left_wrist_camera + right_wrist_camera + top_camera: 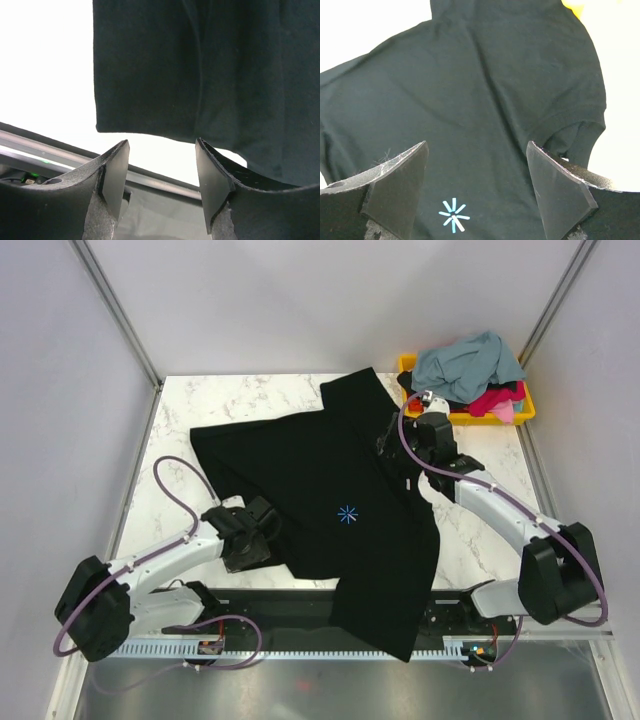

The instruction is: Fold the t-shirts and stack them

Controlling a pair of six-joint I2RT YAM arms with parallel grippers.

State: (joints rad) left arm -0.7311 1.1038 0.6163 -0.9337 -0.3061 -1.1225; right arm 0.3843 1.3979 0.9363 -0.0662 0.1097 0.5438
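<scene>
Marble table: arms crooked toward t-shirt.

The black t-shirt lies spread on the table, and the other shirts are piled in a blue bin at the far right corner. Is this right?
No: the bin is yellow, not blue; the top external view shows it. The black t-shirt and the other shirts are as you say.

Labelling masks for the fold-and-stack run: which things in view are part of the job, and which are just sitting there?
Job:
- large black cloth t-shirt with a small light-blue starburst mark, spread out flat
- grey-blue cloth shirt, magenta-red shirt and pink shirt, heaped together at far right

Just there:
- yellow plastic bin holding that heap
- white marble-pattern table
</scene>
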